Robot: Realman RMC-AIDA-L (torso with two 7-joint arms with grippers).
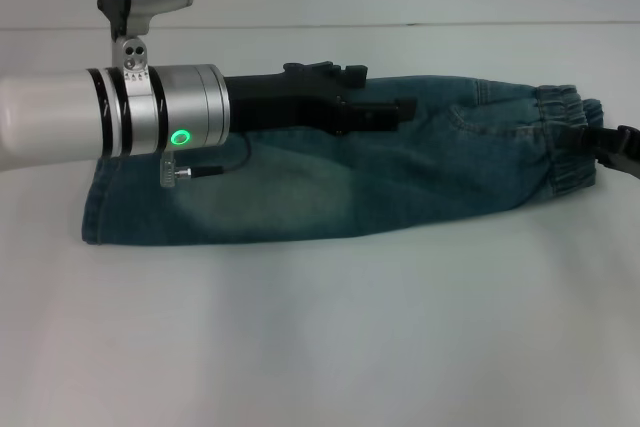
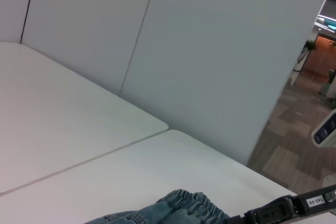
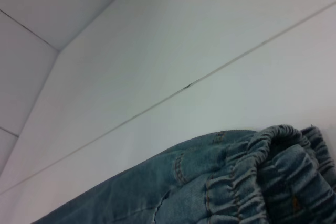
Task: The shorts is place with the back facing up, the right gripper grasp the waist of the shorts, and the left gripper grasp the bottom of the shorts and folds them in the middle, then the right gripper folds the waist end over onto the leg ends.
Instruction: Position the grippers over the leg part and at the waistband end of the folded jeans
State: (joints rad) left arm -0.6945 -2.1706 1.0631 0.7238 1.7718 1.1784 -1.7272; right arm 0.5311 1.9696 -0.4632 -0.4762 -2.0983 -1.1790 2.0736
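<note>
The blue denim shorts (image 1: 330, 182) lie folded lengthwise in a long strip on the white table (image 1: 320, 347). Their leg ends are at the left and the elastic waist (image 1: 570, 137) is at the right. My left arm reaches in from the left, and its gripper (image 1: 385, 97) hovers open over the middle of the shorts, holding nothing. At the right edge, my right gripper (image 1: 618, 147) is at the waistband and is part open. The gathered waist (image 3: 273, 166) fills the corner of the right wrist view. In the left wrist view the waist (image 2: 184, 205) lies beside the right gripper (image 2: 278, 211).
White table surface stretches in front of the shorts and behind them up to a seam line (image 1: 400, 25). Grey partition walls (image 2: 210, 51) stand behind the table, with open floor (image 2: 299, 145) past its far corner.
</note>
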